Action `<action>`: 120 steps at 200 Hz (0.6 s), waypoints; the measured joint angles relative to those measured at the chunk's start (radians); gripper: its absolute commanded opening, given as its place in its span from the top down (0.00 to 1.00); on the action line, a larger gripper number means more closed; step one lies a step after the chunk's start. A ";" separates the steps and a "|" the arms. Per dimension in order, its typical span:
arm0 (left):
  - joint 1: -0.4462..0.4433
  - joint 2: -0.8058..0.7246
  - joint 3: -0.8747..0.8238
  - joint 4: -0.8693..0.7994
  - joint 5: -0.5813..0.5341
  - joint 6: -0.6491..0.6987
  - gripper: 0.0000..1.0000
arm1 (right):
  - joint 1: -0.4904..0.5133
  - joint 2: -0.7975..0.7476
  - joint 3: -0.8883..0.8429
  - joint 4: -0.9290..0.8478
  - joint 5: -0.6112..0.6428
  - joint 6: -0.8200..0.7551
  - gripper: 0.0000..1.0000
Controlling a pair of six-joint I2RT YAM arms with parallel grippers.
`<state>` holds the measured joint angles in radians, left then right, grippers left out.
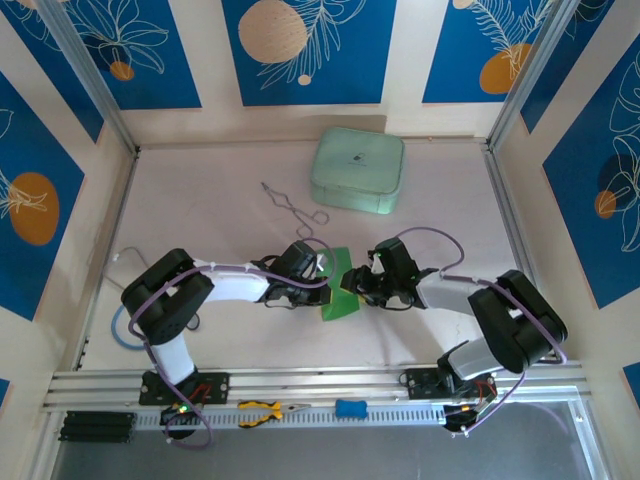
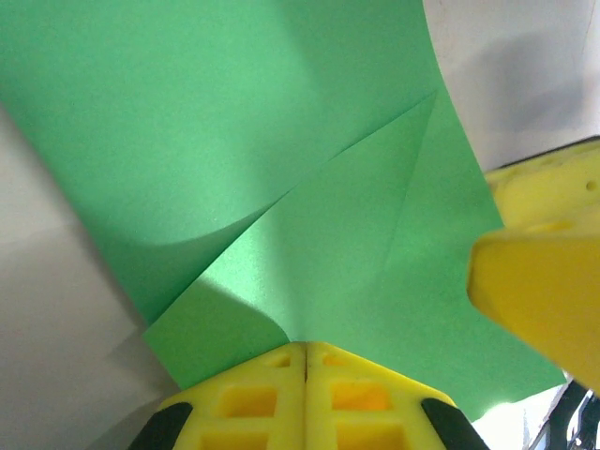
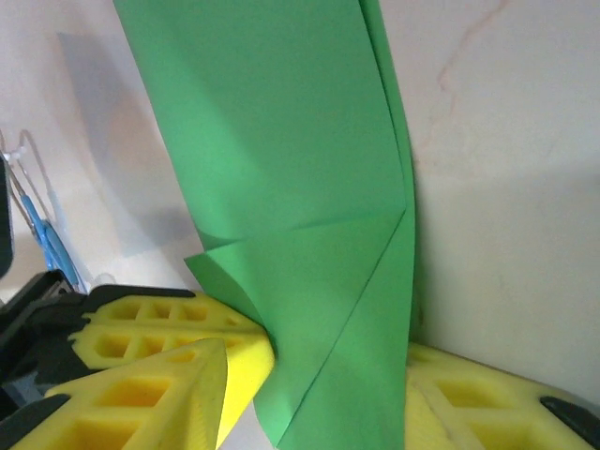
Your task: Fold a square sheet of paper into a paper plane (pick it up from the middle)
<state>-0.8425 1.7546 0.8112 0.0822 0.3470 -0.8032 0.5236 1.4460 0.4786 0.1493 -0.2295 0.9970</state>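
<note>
From above: bright green sheet of paper [image 1: 342,298] near mid-table, a little to the near side, between the two wrists. Left gripper [image 1: 324,274] extended in from the left and right gripper [image 1: 360,286] from the right, both right at the sheet. Pale mint-green case [image 1: 358,172] flat at the far side of the table [image 1: 200,210], well apart from the paper.

From the left wrist: left gripper [image 2: 305,354] closed, yellow fingers [image 2: 253,398] pressed together on one edge of the sheet [image 2: 281,141]. Paper curved, with diagonal creases and a folded flap across its lower part. One yellow finger [image 2: 544,272] of the right gripper at the sheet's right edge.

From the right wrist: right gripper [image 3: 319,403] with jaws standing apart, one finger [image 3: 159,398] on the left of the sheet [image 3: 291,141] and the other partly behind it on the right, not clamped. Left gripper's yellow fingers [image 3: 159,328] at the left, meeting the paper's edge. Cannot tell whether any part of the sheet rests on the table.
</note>
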 measured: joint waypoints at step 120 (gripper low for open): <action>0.000 -0.002 0.000 -0.003 0.000 0.000 1.00 | -0.032 0.068 0.002 0.076 -0.022 -0.025 0.77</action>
<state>-0.8425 1.7527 0.8112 0.0792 0.3470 -0.8028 0.4915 1.5143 0.4808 0.2256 -0.2516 0.9722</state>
